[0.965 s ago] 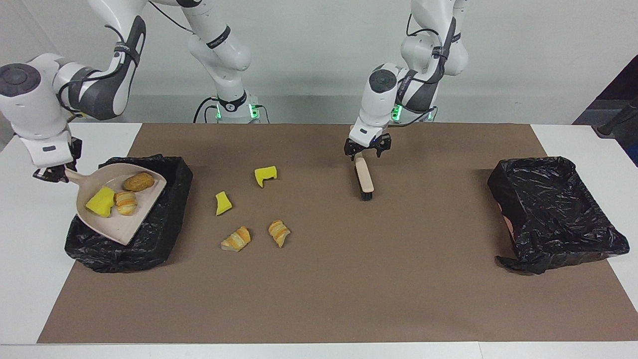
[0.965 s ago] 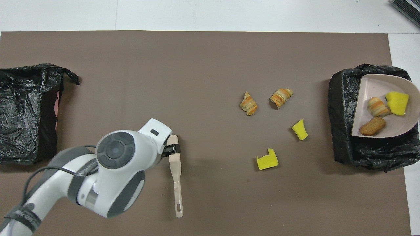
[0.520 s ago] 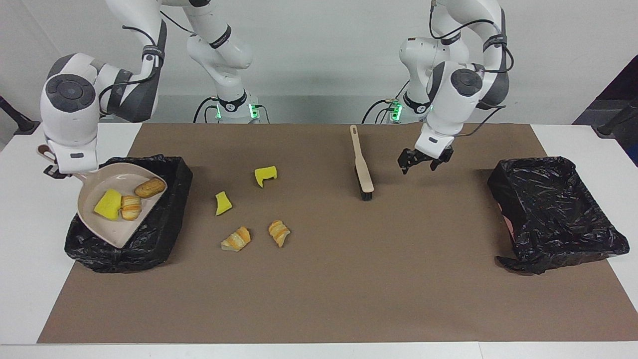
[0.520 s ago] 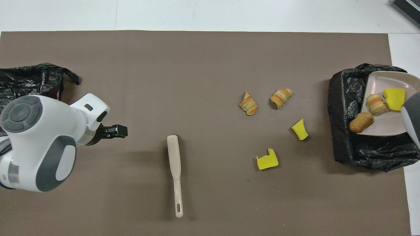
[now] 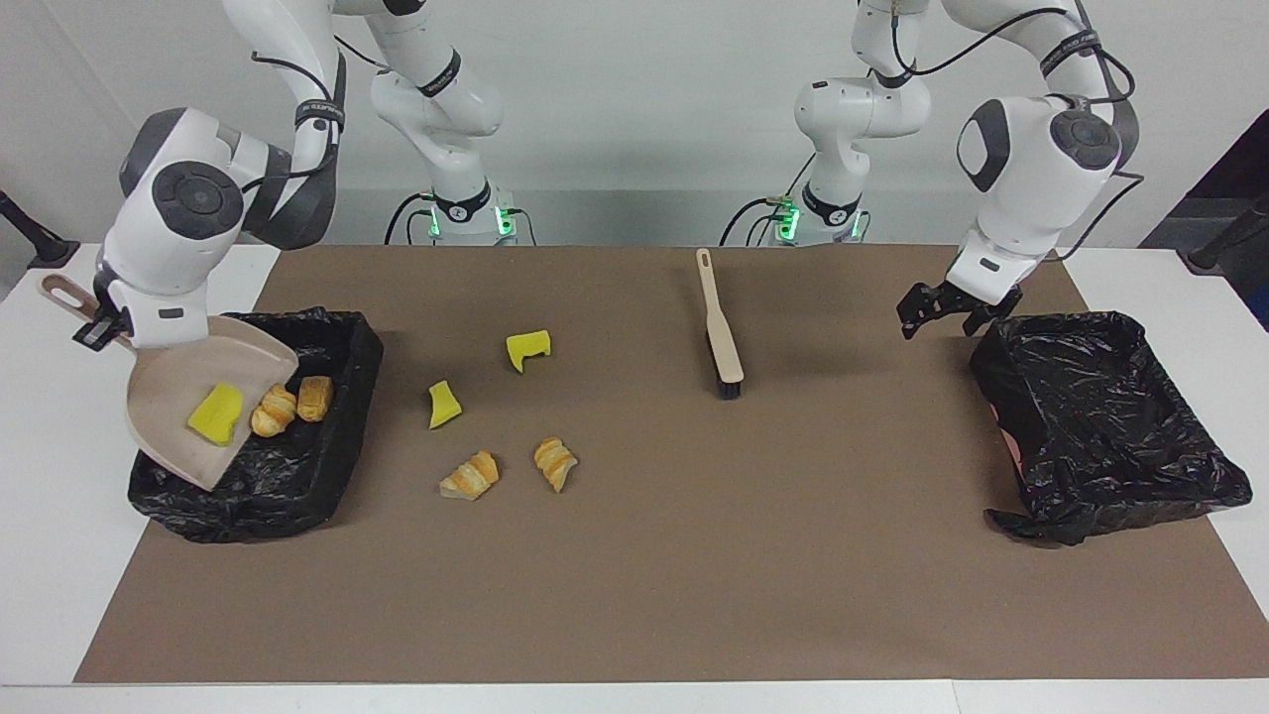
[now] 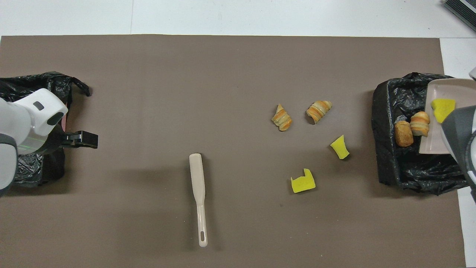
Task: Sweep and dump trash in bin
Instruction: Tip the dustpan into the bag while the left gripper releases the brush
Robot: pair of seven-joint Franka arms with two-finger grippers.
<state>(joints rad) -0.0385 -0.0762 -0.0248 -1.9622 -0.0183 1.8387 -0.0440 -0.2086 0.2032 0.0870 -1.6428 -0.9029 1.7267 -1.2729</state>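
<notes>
My right gripper (image 5: 102, 329) is shut on the handle of the beige dustpan (image 5: 159, 412), which tilts steeply over the black-lined bin (image 5: 297, 476) at the right arm's end. A yellow sponge chunk (image 5: 216, 414) and a croissant piece (image 5: 274, 410) lie at the pan's lip, and a brown bread piece (image 5: 315, 397) is sliding off it into the bin. Several scraps of trash lie on the mat: two sponge chunks (image 5: 528, 348) (image 5: 444, 404) and two croissant pieces (image 5: 470, 475) (image 5: 555, 462). My left gripper (image 5: 937, 319) hangs open and holds nothing, beside the other bin.
The beige brush (image 5: 722, 332) lies alone mid-mat, with its handle toward the robots. A second black-lined bin (image 5: 1100, 416) stands at the left arm's end. A brown mat (image 5: 694, 575) covers the table.
My left gripper has left the brush on the mat and swung away to the bin at its own end. The right arm has tipped the dustpan steeper, and the scraps have slid to its lip.
</notes>
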